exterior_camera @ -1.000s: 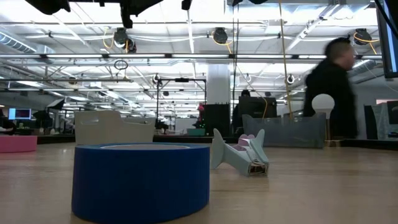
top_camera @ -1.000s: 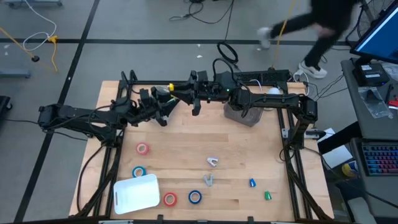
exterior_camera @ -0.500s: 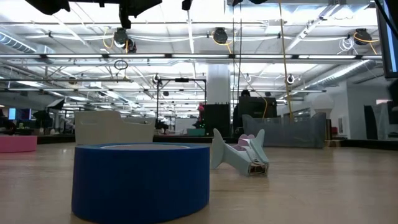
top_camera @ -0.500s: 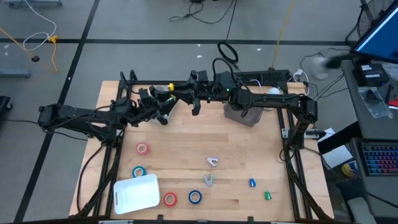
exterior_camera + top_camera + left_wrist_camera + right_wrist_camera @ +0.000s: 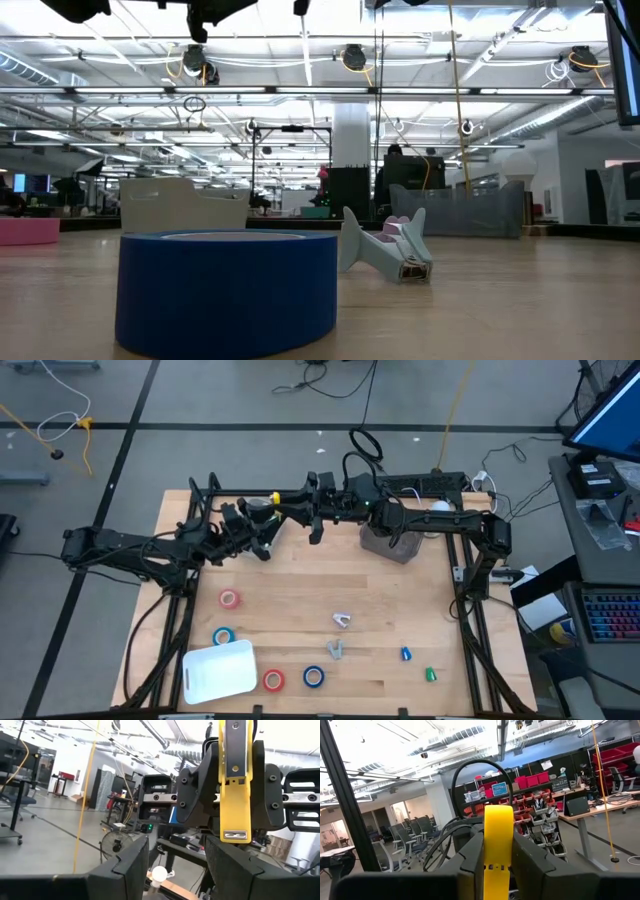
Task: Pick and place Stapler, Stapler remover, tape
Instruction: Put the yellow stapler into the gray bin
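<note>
Fingers of both grippers hung far from the tape (image 5: 314, 677): nearest me, its rolls lay across the table's (image 5: 400, 600) lower left, around a white bin (image 5: 219, 671). Beyond, at upper centre, the left gripper's (image 5: 176, 845) fingers stood apart, while the right gripper's (image 5: 497, 851) were clamped on a yellow stapler (image 5: 275, 498).

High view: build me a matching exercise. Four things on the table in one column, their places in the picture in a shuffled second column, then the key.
Things:
1. white bin
2. grey bin
3. green object
4. pink tape roll

Places in the high view:
a. top of the table, under the right arm
b. lower right of the table
c. left half, above the white bin
d. lower left corner of the table

Pairs: 1-d, 2-a, 3-b, 4-c
</note>
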